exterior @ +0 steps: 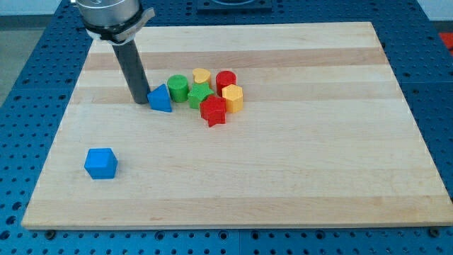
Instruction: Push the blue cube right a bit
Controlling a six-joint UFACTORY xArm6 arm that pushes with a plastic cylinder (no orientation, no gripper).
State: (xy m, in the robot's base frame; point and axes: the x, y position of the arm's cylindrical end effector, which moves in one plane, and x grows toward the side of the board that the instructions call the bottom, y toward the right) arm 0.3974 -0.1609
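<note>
The blue cube (100, 163) sits alone near the board's lower left. My tip (141, 102) is at the upper left of the board, touching or almost touching the left side of a blue triangular block (161, 98). The tip is well above and to the right of the blue cube, apart from it.
A cluster lies right of the blue triangle: a green cylinder (178, 88), a yellow heart (202, 76), a red cylinder (226, 81), a green star (199, 96), a yellow hexagon (233, 98) and a red star (213, 111). The wooden board (297, 177) ends at blue perforated table.
</note>
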